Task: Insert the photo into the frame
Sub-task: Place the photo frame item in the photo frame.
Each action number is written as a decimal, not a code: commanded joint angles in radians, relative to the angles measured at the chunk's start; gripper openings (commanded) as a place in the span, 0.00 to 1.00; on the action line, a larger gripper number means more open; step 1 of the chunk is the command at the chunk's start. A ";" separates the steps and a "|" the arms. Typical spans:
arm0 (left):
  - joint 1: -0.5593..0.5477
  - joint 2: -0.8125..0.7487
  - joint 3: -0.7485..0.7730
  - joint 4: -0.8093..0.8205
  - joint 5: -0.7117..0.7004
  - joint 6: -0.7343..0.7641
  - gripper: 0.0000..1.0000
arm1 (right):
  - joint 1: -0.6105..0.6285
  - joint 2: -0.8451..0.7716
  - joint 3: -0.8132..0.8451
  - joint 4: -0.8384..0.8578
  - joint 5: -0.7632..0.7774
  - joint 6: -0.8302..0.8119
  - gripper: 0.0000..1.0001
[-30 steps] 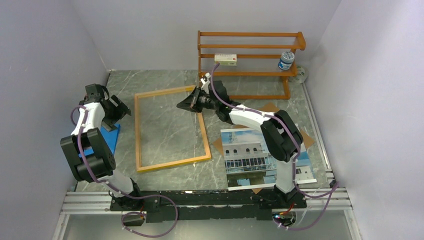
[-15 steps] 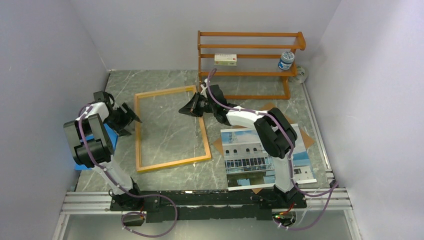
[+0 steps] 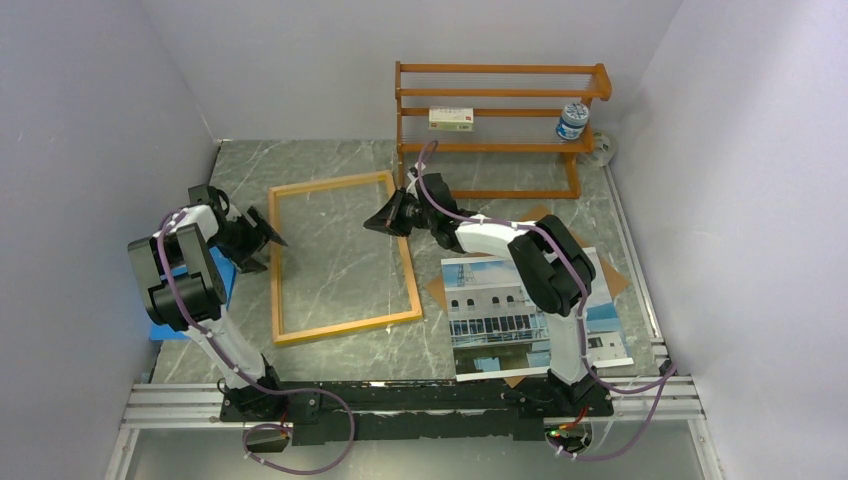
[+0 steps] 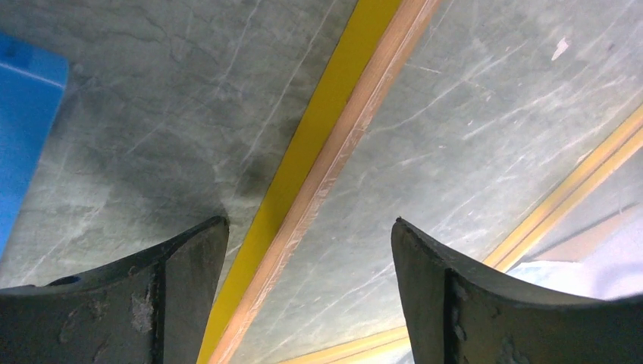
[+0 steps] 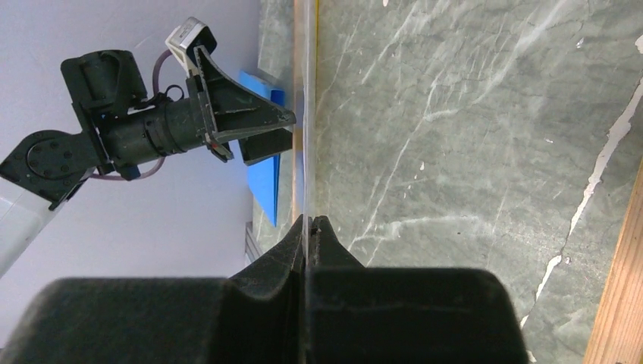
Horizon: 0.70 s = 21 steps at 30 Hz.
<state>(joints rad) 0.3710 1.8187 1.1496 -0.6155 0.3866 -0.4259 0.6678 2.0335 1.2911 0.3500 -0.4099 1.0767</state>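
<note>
The frame (image 3: 273, 275) lies flat on the table, wood-coloured back up, its yellow showing at the edge. The photo (image 3: 520, 310) lies face up at the front right on a brown board, partly under the right arm. My left gripper (image 3: 272, 232) is open, low over the frame's left bar (image 4: 334, 136), which runs between its fingers. My right gripper (image 3: 372, 223) is by the frame's right bar near the far corner. It is shut (image 5: 309, 221) on a thin clear sheet (image 5: 306, 114), seen edge-on. The left gripper (image 5: 288, 117) faces it across the frame.
A blue sheet (image 3: 215, 275) lies left of the frame, under the left arm. An orange-brown shelf rack (image 3: 500, 110) stands at the back with a small box and a jar on it. Brown board corners (image 3: 612, 280) stick out around the photo.
The left gripper moved slightly right and lower over the frame's left bar. The right gripper has shifted slightly right and stays shut.
</note>
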 commanded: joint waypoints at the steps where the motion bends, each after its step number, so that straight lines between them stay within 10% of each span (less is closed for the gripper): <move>1: -0.001 0.033 -0.003 0.007 0.039 0.024 0.86 | -0.011 -0.014 0.005 0.068 -0.009 -0.017 0.00; 21: -0.003 0.086 0.012 -0.017 0.027 0.016 0.73 | -0.046 0.066 -0.010 0.117 -0.116 0.059 0.00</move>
<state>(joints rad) 0.3729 1.8530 1.1679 -0.6323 0.4244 -0.4297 0.6193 2.1029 1.2877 0.3954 -0.4995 1.1130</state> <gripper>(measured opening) 0.755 0.013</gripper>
